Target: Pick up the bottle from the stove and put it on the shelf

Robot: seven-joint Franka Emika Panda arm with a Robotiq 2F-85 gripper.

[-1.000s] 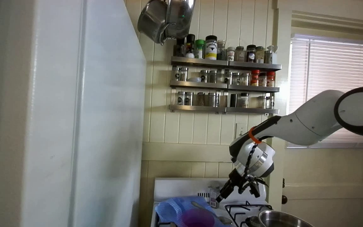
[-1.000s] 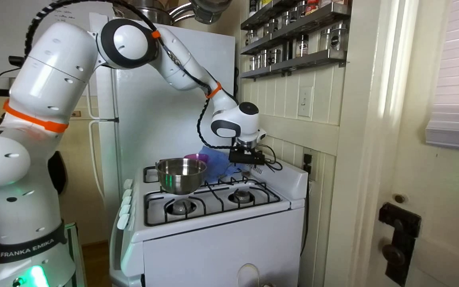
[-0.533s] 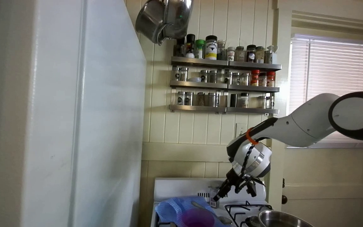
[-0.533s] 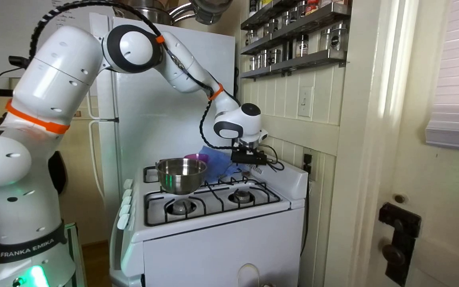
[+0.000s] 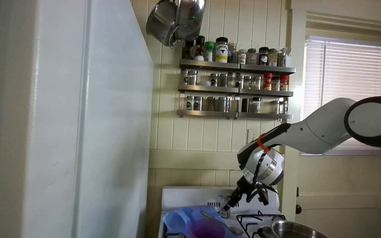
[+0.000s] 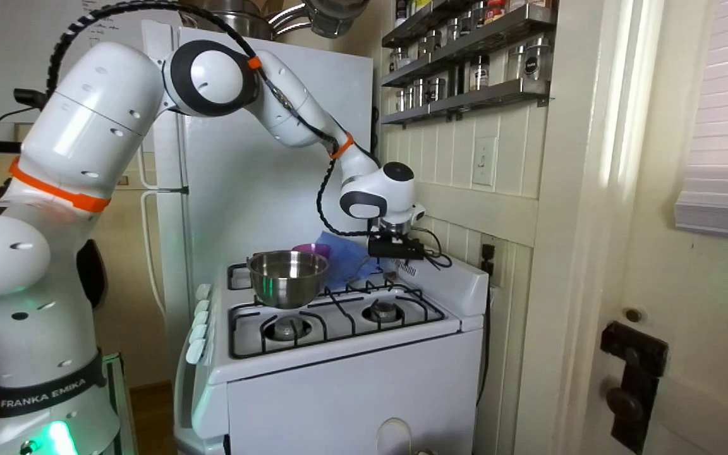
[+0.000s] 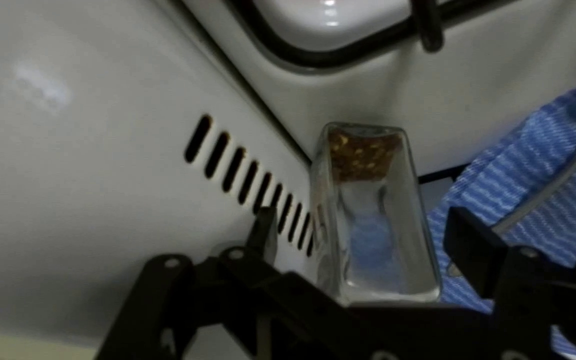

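Straddling the bottle (image 7: 375, 215) (see-through) is the gripper (image 7: 365, 232).

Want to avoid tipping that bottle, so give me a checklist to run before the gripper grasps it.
1. Gripper open: ok.
2. Bottle between the fingers: ok.
3. Bottle centred there: not ok; in the wrist view it looks closer to the finger over the blue cloth.
4. Bottle upright on the stove: ok.
5. Fingers clear of the back panel and blue cloth: cannot tell.
6. Room on the shelf: cannot tell; gaps show on its lowest tier, fit unclear.
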